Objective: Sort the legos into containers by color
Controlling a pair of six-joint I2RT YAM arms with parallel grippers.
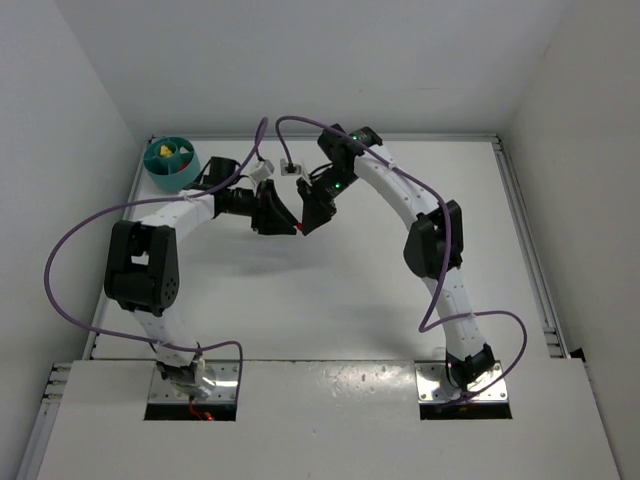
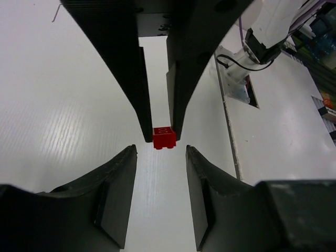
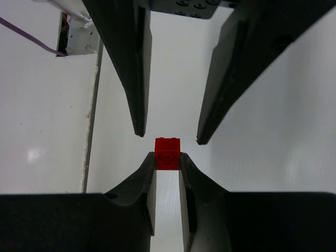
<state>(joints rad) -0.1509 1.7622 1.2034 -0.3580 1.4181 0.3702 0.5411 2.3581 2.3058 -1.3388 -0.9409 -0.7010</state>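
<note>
Bowl (image 1: 182, 177), teal, back-left corner, w/ yellow legos (image 1: 163, 151) inside.

Red lego (image 3: 167, 153) pinched in right tool (image 3: 167, 157); teal bowl (image 1: 180, 181), far-left, apparently holds yellow legos (image 1: 165, 152).

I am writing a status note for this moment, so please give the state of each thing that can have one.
Right gripper: shut on the small red plastic brick.
Small red plastic brick: clamped between the right gripper's fingertips.
Left gripper: open, facing the brick, not touching it.
Round teal plastic bowl: upright, with a yellow piece in one compartment.
</note>
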